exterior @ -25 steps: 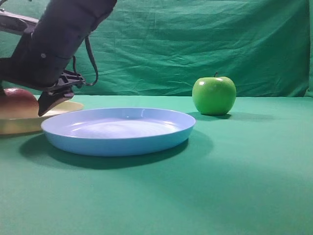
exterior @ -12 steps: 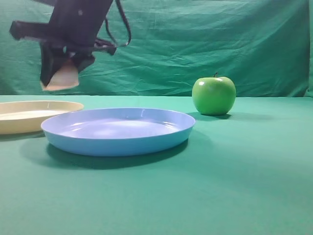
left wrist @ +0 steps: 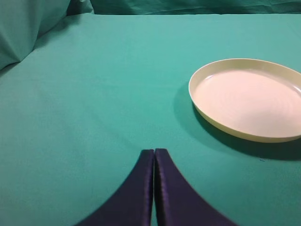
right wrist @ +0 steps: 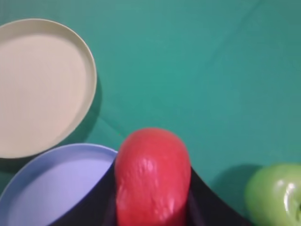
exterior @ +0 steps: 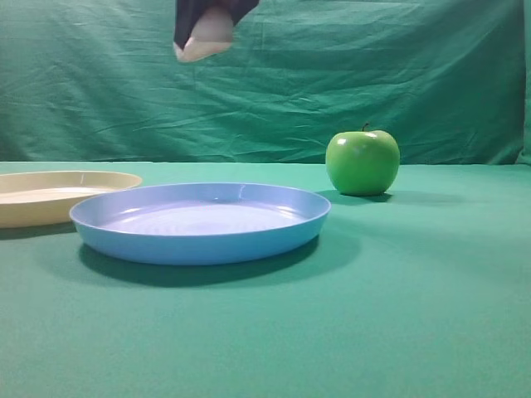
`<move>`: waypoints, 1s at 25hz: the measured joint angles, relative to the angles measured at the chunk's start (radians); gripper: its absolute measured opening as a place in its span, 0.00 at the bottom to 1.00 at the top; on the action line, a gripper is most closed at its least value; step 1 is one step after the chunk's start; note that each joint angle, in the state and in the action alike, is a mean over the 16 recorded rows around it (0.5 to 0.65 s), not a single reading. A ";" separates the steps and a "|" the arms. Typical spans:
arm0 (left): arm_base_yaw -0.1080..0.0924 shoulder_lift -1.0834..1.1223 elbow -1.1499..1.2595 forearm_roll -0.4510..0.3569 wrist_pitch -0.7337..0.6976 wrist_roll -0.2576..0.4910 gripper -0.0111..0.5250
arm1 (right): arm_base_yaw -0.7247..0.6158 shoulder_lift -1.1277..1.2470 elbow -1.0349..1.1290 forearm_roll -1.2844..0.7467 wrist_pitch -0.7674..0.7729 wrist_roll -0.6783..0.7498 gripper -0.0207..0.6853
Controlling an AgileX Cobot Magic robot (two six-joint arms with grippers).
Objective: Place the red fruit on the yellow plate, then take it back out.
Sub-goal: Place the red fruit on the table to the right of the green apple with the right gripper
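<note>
The right gripper (right wrist: 153, 207) is clamped on the red fruit (right wrist: 153, 181), its two dark fingers (right wrist: 101, 202) pressed against the fruit's left and right flanks in the right wrist view. In the exterior high view the right gripper (exterior: 207, 21) sits at the very top edge, high above the table, with only the pale underside of the fruit (exterior: 205, 37) showing below the dark fingers. Directly beneath and slightly to the left of the claw lies the light blue plate (right wrist: 42, 188), its rim partly under the held fruit from the wrist's angle; in the exterior view the blue plate (exterior: 199, 222) rests flat on the green cloth (exterior: 373, 315) well below the claw. Farther to the claw's left is the yellow plate (right wrist: 44, 87), bare inside and just beside the blue plate; from outside, the yellow plate (exterior: 50, 195) is cut by the left edge. To the claw's right and below stands the green apple (exterior: 362, 162), upright, stem up, well apart from both plates. The left gripper (left wrist: 154, 188) has its fingers pressed together with nothing between them, hovering over bare cloth, the yellow plate (left wrist: 247, 99) ahead and to its right.
</note>
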 joint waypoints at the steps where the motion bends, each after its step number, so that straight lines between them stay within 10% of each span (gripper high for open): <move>1: 0.000 0.000 0.000 0.000 0.000 0.000 0.02 | -0.019 -0.032 0.056 0.000 -0.022 0.006 0.32; 25: 0.000 0.000 0.000 0.000 0.000 0.000 0.02 | -0.294 -0.263 0.868 0.000 -0.523 0.063 0.46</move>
